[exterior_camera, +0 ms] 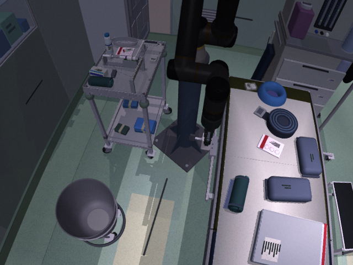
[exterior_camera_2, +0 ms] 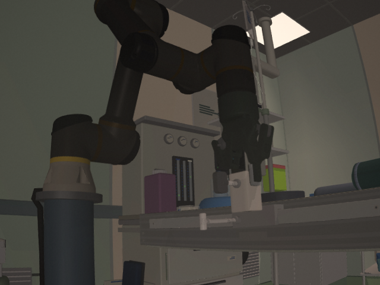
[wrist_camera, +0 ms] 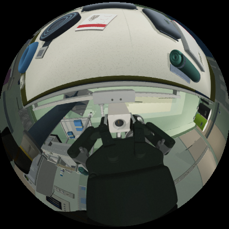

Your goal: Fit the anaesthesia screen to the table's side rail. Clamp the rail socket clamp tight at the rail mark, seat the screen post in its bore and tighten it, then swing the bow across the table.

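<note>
The white rail socket clamp [exterior_camera_2: 244, 191] [wrist_camera: 118, 122] [exterior_camera: 206, 141] is held in my gripper [exterior_camera_2: 241, 171] [wrist_camera: 119, 129], which is closed on its block from above, and it sits on the side rail [exterior_camera_2: 215, 219] [exterior_camera: 211, 168] on the left side of the operating table. A pale knob on a short screw [exterior_camera_2: 220, 182] sticks out of the block's side. The bore on its top faces the wrist camera. A T-handled screw [exterior_camera_2: 211, 220] sticks out from the clamp below. A long dark rod [exterior_camera: 155, 216] lies on the floor left of the table.
A steel bucket [exterior_camera: 87, 209] stands on the floor to the left. An instrument cart [exterior_camera: 127, 82] stands behind it beside my base. The tabletop carries a green roll [exterior_camera: 238, 193], grey pads [exterior_camera: 288, 188], a blue ring [exterior_camera: 271, 93] and a card [exterior_camera: 271, 145].
</note>
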Available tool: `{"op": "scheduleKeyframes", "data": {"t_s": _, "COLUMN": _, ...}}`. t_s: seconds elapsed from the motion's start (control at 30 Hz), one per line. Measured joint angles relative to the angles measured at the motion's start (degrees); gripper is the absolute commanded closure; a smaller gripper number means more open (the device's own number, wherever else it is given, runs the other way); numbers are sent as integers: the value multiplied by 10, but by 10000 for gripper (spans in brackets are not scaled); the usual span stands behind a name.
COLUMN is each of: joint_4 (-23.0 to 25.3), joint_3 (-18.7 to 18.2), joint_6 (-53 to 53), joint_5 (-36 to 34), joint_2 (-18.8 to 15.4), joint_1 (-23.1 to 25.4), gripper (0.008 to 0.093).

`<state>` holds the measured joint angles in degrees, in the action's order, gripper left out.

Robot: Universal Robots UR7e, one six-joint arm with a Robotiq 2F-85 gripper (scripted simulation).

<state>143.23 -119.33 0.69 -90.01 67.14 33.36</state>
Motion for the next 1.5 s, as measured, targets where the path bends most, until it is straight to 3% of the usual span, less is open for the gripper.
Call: {"op": "scheduleKeyframes", "data": {"t_s": 1.5, "joint_4": 21, "joint_3": -47, "joint_6": 1, "joint_5": 0, "joint_2": 28, "joint_1": 0, "gripper": 934}}
